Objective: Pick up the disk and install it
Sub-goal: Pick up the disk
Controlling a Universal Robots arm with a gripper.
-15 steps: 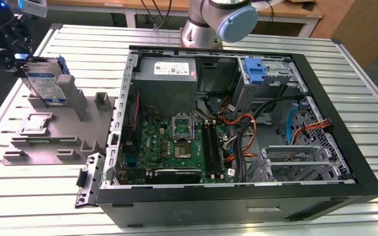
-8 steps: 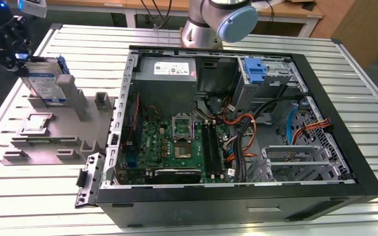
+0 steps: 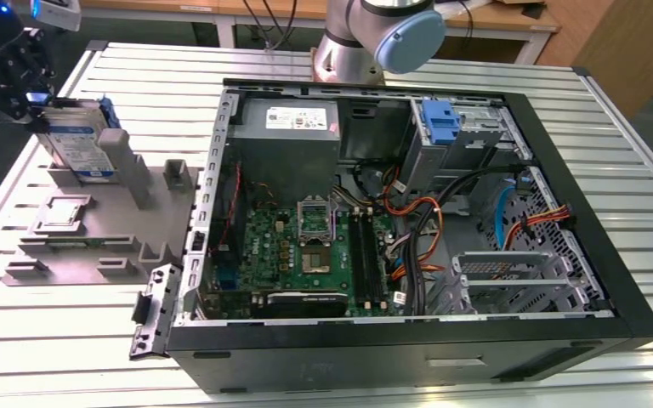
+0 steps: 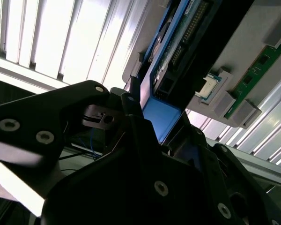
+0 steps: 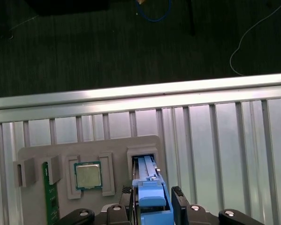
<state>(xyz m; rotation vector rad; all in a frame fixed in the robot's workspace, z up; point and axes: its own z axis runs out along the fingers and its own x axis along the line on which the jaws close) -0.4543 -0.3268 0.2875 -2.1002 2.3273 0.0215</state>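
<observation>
The disk [image 3: 81, 144] stands on edge in a slot of the grey fixture [image 3: 88, 229] at the exterior view's left, its white-and-blue label facing out and its blue frame [image 5: 152, 199] around it. My gripper [image 3: 43, 109] comes down on its top end from above. In the first wrist view the gripper [image 5: 152, 197] has a black finger [image 5: 127, 194] close against each side of the blue frame, shut on it. The second wrist view shows the gripper [image 4: 161, 124] around the frame and the disk's circuit-board side [image 4: 187, 33].
An open computer case [image 3: 633, 280] lies on the slatted metal table [image 3: 133, 68], with a blue latch piece [image 3: 440, 123] and an empty metal cage [image 3: 508, 276] inside. The fixture also holds a processor chip [image 5: 88, 176] and a green memory stick [image 5: 49, 197]. The arm's base [image 3: 360, 42] stands behind the case.
</observation>
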